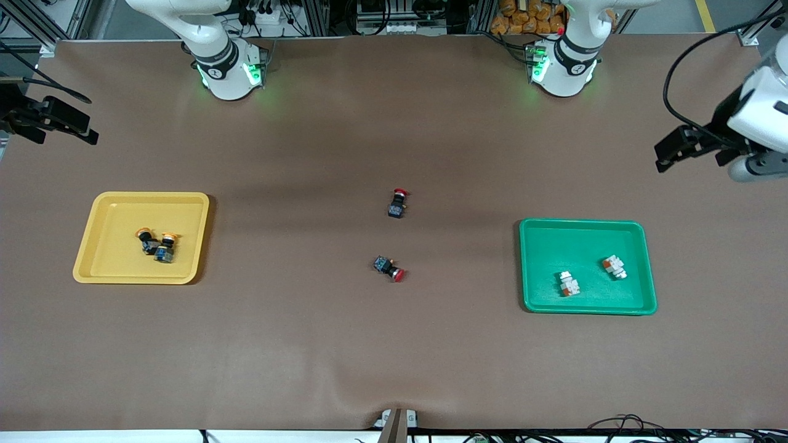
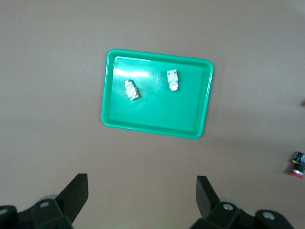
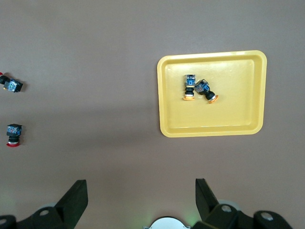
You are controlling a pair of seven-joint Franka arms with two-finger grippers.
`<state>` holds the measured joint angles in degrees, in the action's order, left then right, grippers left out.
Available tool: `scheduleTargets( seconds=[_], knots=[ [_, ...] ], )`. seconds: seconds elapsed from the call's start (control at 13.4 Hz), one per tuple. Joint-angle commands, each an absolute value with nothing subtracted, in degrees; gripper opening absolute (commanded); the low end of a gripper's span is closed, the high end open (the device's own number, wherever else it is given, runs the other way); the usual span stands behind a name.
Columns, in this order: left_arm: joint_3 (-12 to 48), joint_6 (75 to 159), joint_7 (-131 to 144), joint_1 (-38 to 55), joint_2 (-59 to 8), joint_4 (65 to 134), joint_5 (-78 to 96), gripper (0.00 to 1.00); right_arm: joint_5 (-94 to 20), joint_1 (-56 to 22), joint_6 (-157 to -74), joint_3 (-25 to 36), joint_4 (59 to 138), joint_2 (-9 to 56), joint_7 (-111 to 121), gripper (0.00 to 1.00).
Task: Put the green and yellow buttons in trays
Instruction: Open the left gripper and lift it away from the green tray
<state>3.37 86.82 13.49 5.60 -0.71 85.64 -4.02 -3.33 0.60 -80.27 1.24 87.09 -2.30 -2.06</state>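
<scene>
Both my claws hang released and empty: left gripper [image 2: 140, 200], right gripper [image 3: 140, 200]. 2 yellow buttons [image 1: 157, 244] lie in the yellow tray [image 1: 111, 209], 2 whitish ones [image 1: 591, 275] in the green tray [image 1: 578, 226]. I judge sorting done; best to hold clear and leave the 2 red switches [image 1: 394, 234] alone.

Brown table [image 1: 394, 344], plain, no pattern; on it a yellow tray [image 1: 98, 234] holding two buttons with orange-yellow caps on black bodies with a touch of blue [image 1: 165, 246] [image 1: 146, 239], and a green tray [image 1: 542, 246] holding two whitish-grey buttons with small orange marks [image 1: 569, 284] [image 1: 614, 266]. Between the trays I note two switches with red caps on black bodies with blue on the end [image 1: 398, 203] [image 1: 389, 268]. My arms are white with green lights at the bases, and my left gripper [image 2: 142, 200] and right gripper [image 3: 141, 202] have black fingers.
</scene>
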Motion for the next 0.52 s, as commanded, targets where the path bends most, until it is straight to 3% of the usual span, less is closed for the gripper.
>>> scheduleTargets(
  seconds=[0.0, 0.22, 0.45],
  knots=[
    [0.61, 87.62, 12.22, 8.00, 5.35, 92.89, -3.08, 1.00, -2.99, 1.58, -79.45, 0.62, 86.13, -1.76, -1.76, 1.00],
    [0.27, 90.25, 10.90, 8.00, 8.69, 97.98, -2.99, 1.00, -2.99, 1.58, -79.37, 0.62, 86.22, -1.76, -1.76, 1.00],
    [-0.78, 90.53, 10.64, 7.91, 8.96, 97.91, -2.03, 1.00, -2.99, 1.58, -79.37, 0.62, 86.22, -1.76, -1.76, 1.00]
  ],
)
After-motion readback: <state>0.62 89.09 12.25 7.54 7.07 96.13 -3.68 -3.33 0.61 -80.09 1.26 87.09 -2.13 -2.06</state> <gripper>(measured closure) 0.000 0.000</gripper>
